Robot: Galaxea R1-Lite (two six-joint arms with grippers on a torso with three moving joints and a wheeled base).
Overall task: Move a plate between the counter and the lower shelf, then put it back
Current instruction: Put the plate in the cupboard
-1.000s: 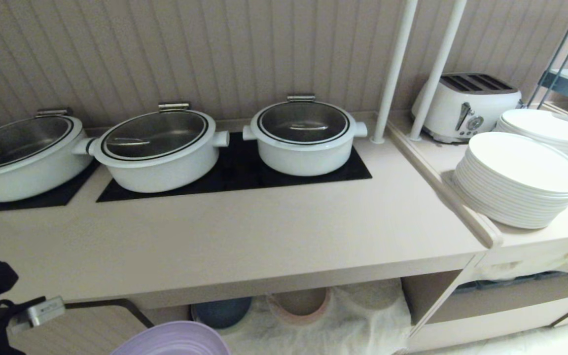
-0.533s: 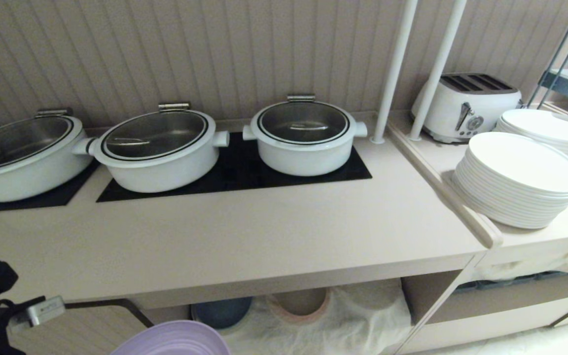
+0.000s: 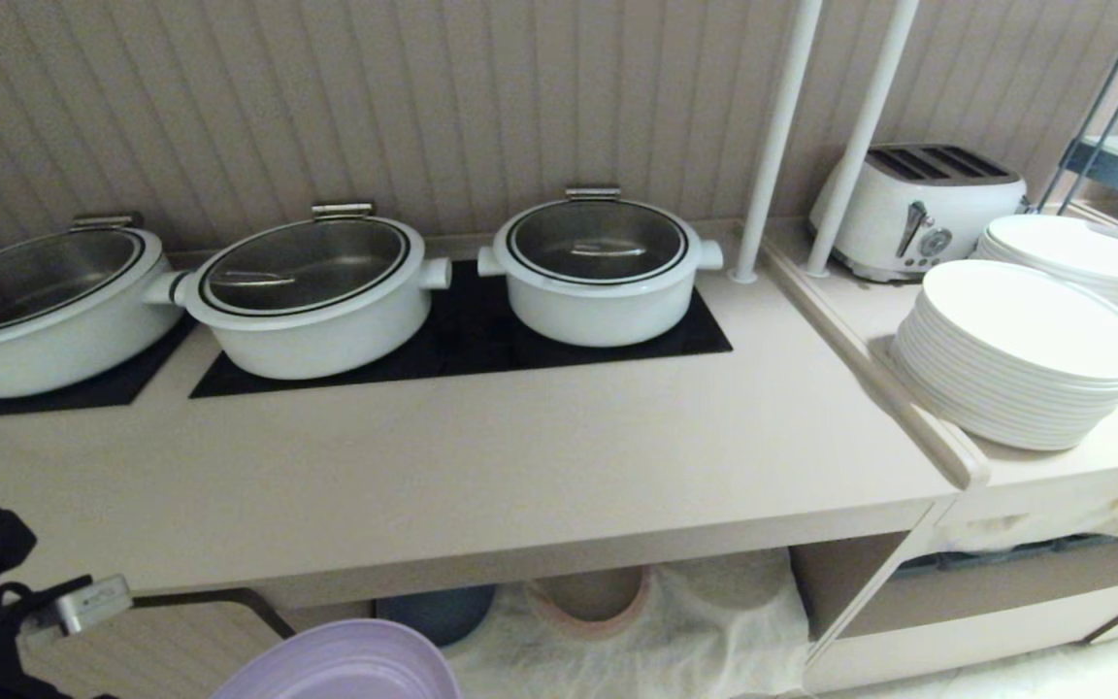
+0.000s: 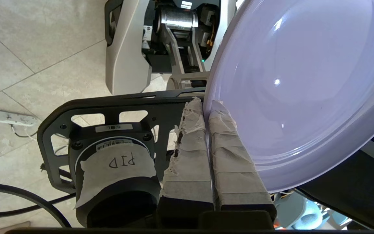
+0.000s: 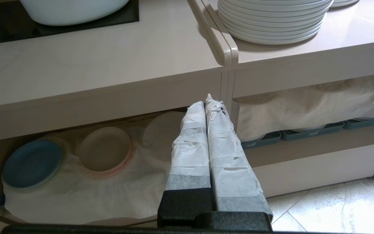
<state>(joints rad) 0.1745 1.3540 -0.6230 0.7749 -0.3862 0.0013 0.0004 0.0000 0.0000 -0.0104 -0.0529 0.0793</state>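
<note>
The lavender plate (image 3: 345,665) pokes up at the bottom edge of the head view, in front of and below the counter (image 3: 481,476). In the left wrist view my left gripper (image 4: 206,105) is shut on the rim of the plate (image 4: 304,84), one taped finger on each face. The lower shelf (image 5: 86,191), with its cream cloth, lies under the counter. My right gripper (image 5: 208,100) is shut on nothing, parked in front of the shelf divider; the arm is out of the head view.
Three white lidded pots (image 3: 312,291) stand on black hob panels (image 3: 462,340). A stack of white plates (image 3: 1020,349) and a toaster (image 3: 913,209) sit on the right. A blue plate (image 5: 31,164) and a beige-pink plate (image 5: 104,149) lie on the shelf cloth.
The lavender plate has risen slightly in the head view. The rest has not visibly changed.
</note>
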